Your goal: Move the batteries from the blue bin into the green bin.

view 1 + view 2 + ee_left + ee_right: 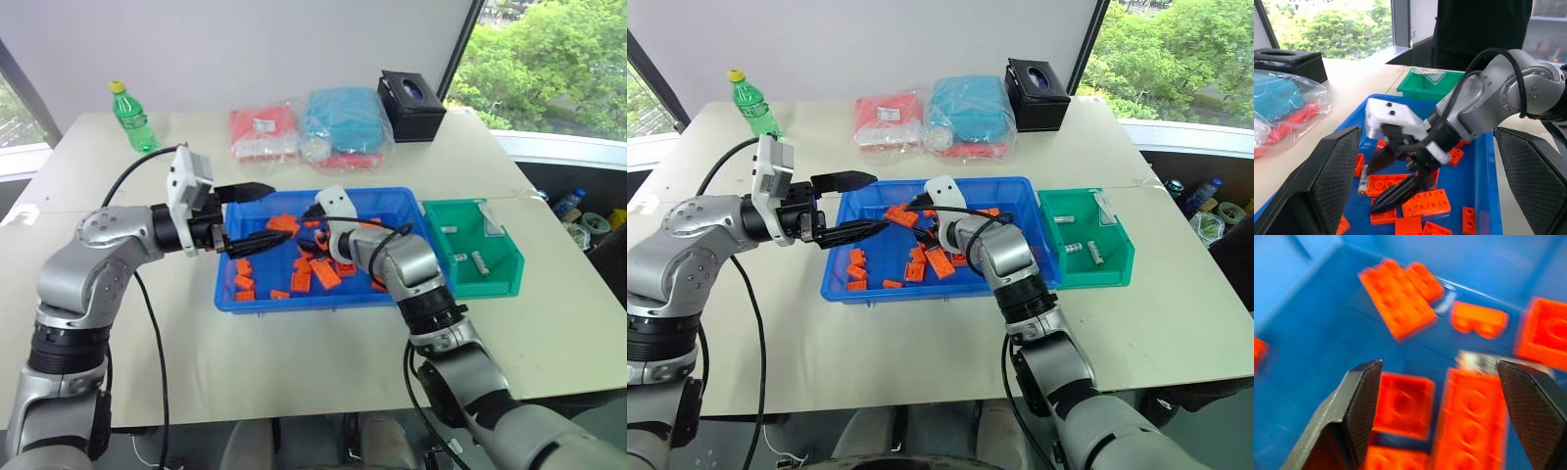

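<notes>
The blue bin [227, 294] lies mid-table and holds several orange blocks [325, 274]. One battery [1362, 179] lies among them, a silver-grey cylinder just beyond my right gripper's tips; it appears blurred as a battery [1478, 361] in the right wrist view. My right gripper [1372, 191] is low inside the bin, open, with nothing between its fingers [1359, 401]. My left gripper [277, 211] hovers level over the bin's left part, open and empty. The green bin [502, 286] stands right of the blue one with three batteries [479, 261] in it.
At the back of the table are a green bottle [130, 116], a red bag [263, 132], a blue bag [343, 122] and a black tissue box [411, 103]. A person in dark clothing [1479, 24] stands past the table's right end.
</notes>
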